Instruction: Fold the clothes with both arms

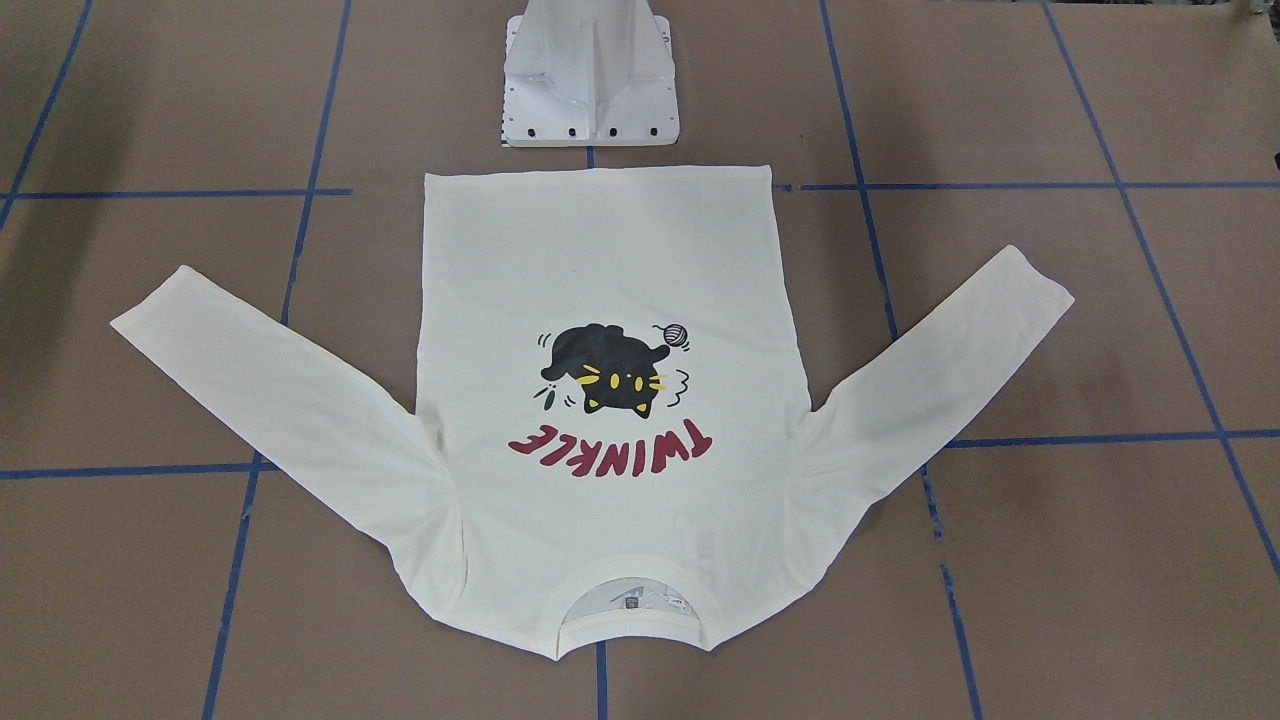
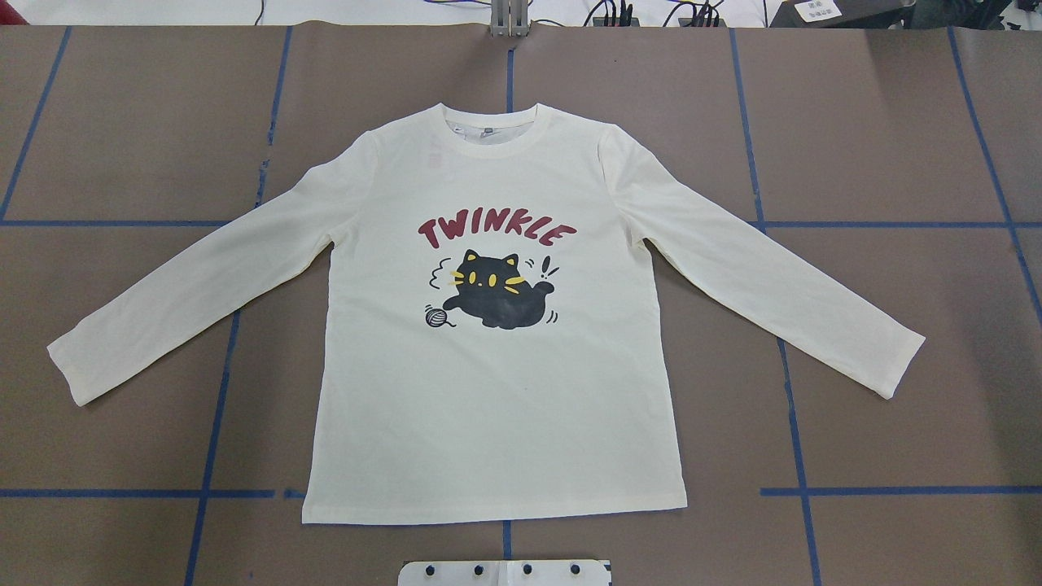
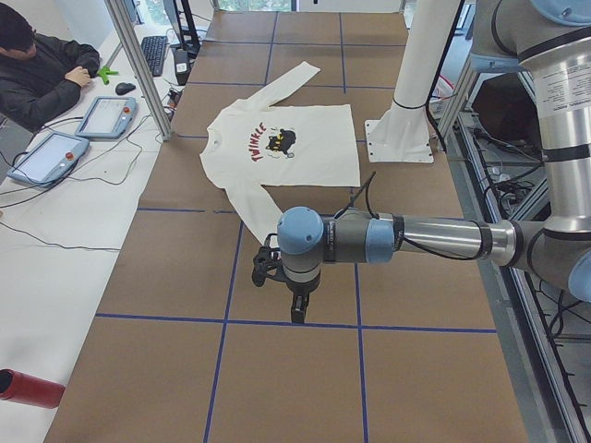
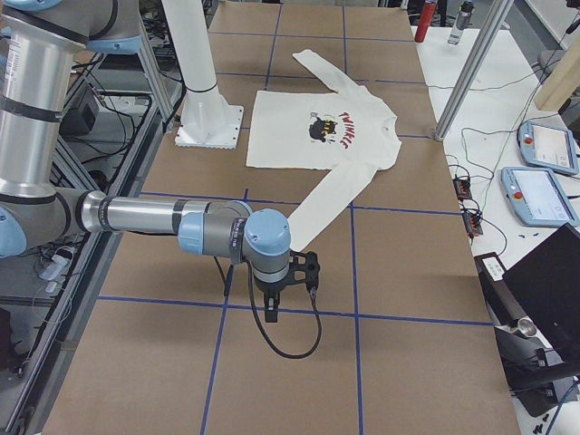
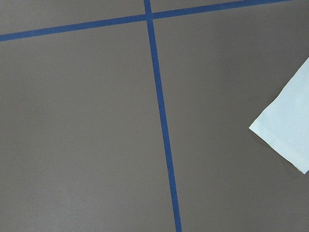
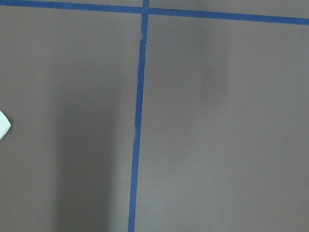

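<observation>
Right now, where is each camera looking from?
Front: across the table, facing the pedestal; shirt upside down.
Overhead: from behind, looking down; pedestal edge.
Left side: table's end; left arm near.
Right side: opposite end; right arm near.
Left wrist: downward, a cuff; no body.
Right wrist: same, cuff corner.
All share the shirt.

Brown table [image 2: 895,122] with blue tape grid [image 2: 114,223], cream T-shirt [image 2: 496,407] spread flat

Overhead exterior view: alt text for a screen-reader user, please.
A cream long-sleeved T-shirt lies flat, print up, on a brown table gridded with blue tape, sleeves spread outward and angled toward the robot. The chest shows red TWINKLE lettering above a black cat; the hem faces the white base plate.
</observation>
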Tool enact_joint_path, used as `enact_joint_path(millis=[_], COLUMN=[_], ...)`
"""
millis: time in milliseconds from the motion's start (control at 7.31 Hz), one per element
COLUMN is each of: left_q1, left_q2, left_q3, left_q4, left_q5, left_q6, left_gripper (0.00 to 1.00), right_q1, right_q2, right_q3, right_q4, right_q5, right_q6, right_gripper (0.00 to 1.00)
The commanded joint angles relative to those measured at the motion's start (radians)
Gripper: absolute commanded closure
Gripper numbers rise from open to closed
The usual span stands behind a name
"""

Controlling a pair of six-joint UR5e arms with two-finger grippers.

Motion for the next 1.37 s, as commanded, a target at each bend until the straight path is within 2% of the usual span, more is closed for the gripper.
enact_joint_path(millis=[0, 410, 547, 684, 957, 1094, 1230], left_q1=[-0.002, 0.000, 0.001, 0.002, 0.000, 0.000, 0.000], left_q2=[0.003, 0.002, 0.000, -0.004, -0.006, -0.007, -0.045], left_q3=[-0.008, -0.018, -0.021, -0.017, 0.032, 0.038, 0.051], left_q4=[0.000, 0.000, -0.006, -0.074, -0.164, -0.211, -0.373], left_q5=[-0.002, 0.000, 0.000, -0.002, -0.011, -0.011, -0.006], left_q6=[0.003, 0.011, 0.008, 0.003, 0.006, 0.008, 0.002], left_gripper=[0.00, 0.00, 0.00, 0.00, 0.00, 0.00, 0.00], right_q1=[0.000, -0.001, -0.002, -0.002, 0.000, 0.000, 0.000], right_q2=[0.000, 0.009, 0.050, 0.095, 0.153, 0.176, 0.176], right_q3=[0.005, 0.033, 0.033, 0.035, 0.024, 0.007, -0.005], right_q4=[0.001, 0.020, 0.020, 0.023, 0.099, 0.098, 0.124], right_q5=[0.000, 0.015, 0.062, 0.108, 0.109, 0.110, 0.110], right_q6=[0.000, 0.000, 0.009, 0.014, 0.021, 0.058, 0.064], right_gripper=[0.00, 0.00, 0.00, 0.00, 0.00, 0.00, 0.00])
